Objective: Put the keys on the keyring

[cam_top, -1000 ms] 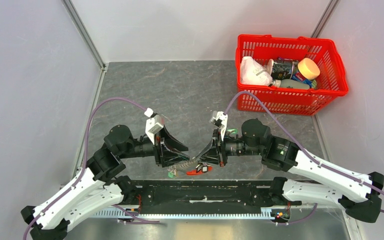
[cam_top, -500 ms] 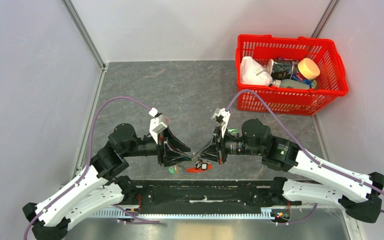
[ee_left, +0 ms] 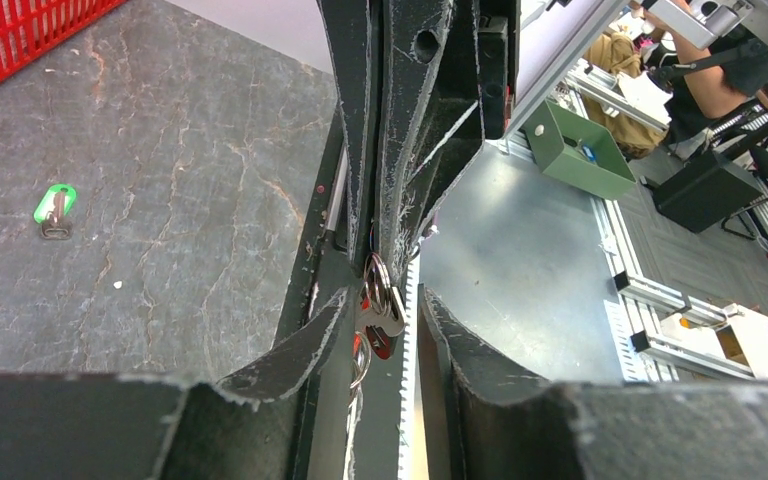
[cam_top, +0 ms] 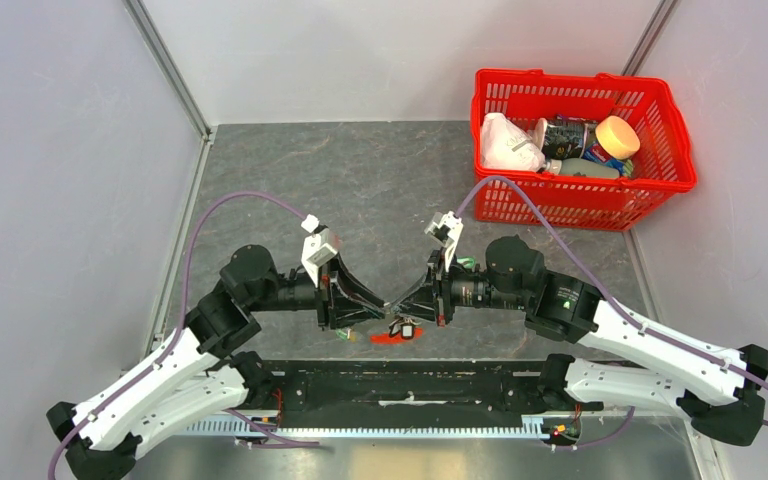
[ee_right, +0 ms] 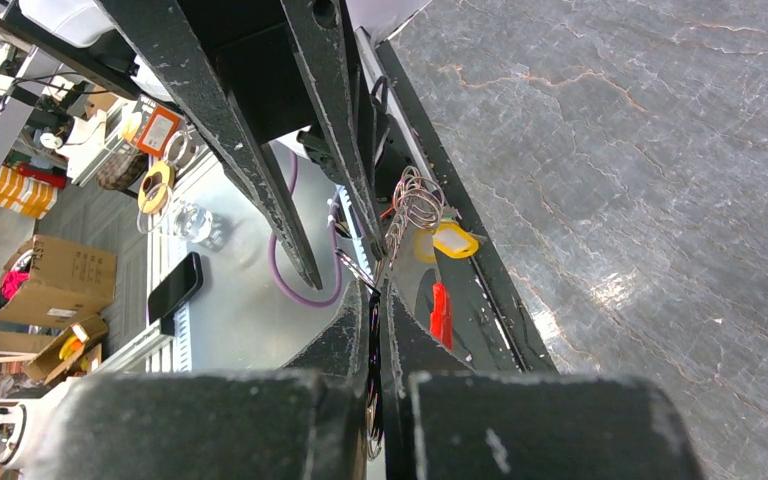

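My right gripper is shut on the dark part of the keyring. The ring's red part hangs below, and also shows in the right wrist view. A bunch of silvery keys and split rings with a yellow tag hangs at the fingertips. My left gripper faces the right one tip to tip. Its jaws stand apart on either side of the bunch. A green-tagged key lies alone on the table, by the right wrist.
A red basket of bottles and packets stands at the back right. A black rail runs along the table's near edge under both grippers. Grey walls close the left and back sides.
My left arm has moved right until its fingertips meet the right gripper's. The keyring and keys have barely shifted. The right arm has barely moved.
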Motion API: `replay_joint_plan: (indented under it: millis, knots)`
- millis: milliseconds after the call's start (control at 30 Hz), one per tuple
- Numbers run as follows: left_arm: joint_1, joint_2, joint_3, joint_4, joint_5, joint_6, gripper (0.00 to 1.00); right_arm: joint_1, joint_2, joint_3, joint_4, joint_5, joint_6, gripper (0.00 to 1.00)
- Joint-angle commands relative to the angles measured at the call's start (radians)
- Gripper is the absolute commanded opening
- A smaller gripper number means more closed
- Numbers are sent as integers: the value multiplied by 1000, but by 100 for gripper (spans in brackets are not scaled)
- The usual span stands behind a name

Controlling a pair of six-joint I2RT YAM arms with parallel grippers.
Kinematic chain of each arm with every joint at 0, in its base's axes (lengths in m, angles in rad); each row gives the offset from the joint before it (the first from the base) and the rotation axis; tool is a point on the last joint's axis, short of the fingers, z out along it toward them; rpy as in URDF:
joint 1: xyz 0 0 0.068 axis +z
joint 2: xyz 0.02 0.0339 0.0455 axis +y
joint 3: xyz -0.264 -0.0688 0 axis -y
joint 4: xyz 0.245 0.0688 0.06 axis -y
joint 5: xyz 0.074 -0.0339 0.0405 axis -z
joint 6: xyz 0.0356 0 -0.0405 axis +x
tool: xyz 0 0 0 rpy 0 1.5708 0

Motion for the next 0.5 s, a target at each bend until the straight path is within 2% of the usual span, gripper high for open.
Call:
replay_joint_plan:
  millis: [0,200,467]
  knots:
    - [-3,5,0,48,24,-20,34,-1,-4,59,76,6,12,0]
    - [-3,8,2,55,22,-20,30,-1,-1,59,80,-6,15,0]
    - [-4,11,4,59,22,-17,14,-1,3,59,89,-21,20,0]
